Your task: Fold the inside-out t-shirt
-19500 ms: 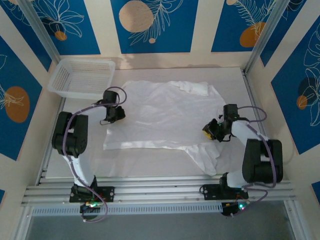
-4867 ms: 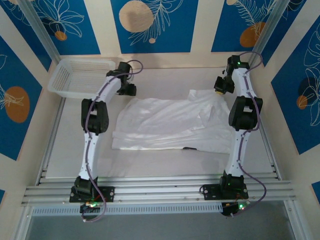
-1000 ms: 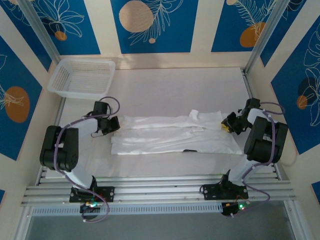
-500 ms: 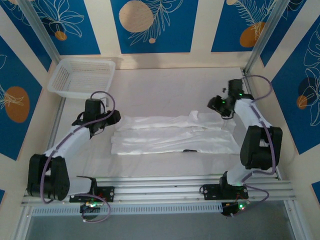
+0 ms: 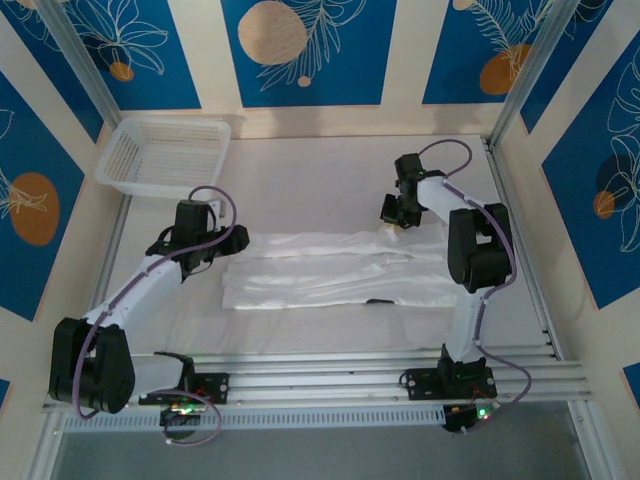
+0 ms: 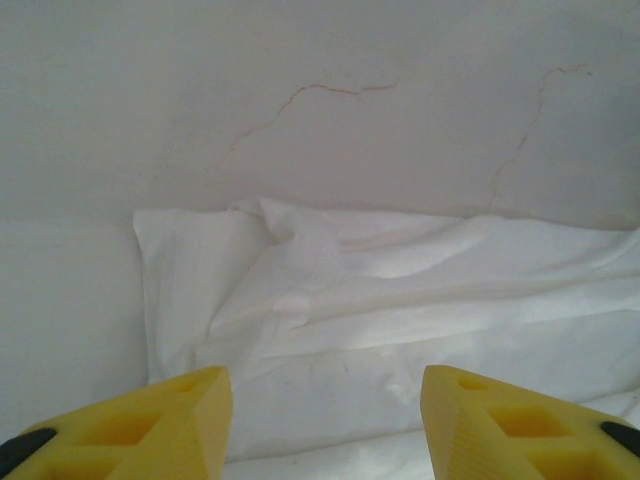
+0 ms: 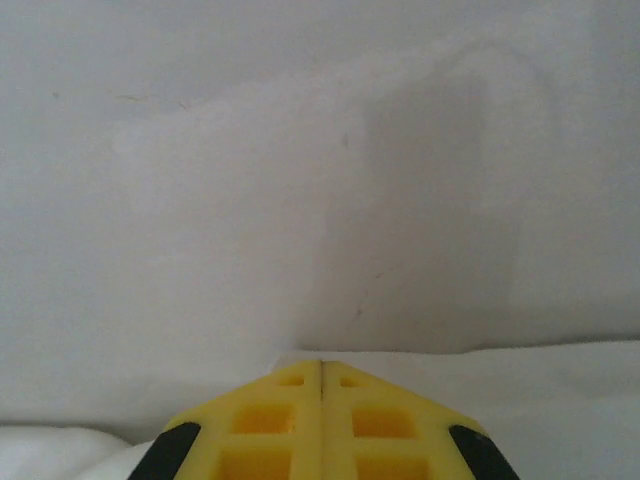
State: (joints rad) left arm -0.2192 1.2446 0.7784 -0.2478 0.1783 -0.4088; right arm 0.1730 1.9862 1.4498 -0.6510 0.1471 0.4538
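One thin white t-shirt (image 5: pixel 340 272) is laid across the middle of the surface (image 5: pixel 320 170) in the top view, gathered into a long, wrinkled band running left to right. It is judged to be light, limp and easily dragged: any lifted edge would sag, and the stacked layers could slide apart unless all are pinched together. The left fingers (image 5: pixel 231 240) are held apart and empty just beside the band's left end, whose corner is seen ahead of them in the left wrist view. The right fingers (image 5: pixel 388 222) are pressed shut with nothing seen caught between them, at the upper right of the band near the bunched sleeve. Hold is best taken at the end corners, through every layer, so that one end can be carried over the other.
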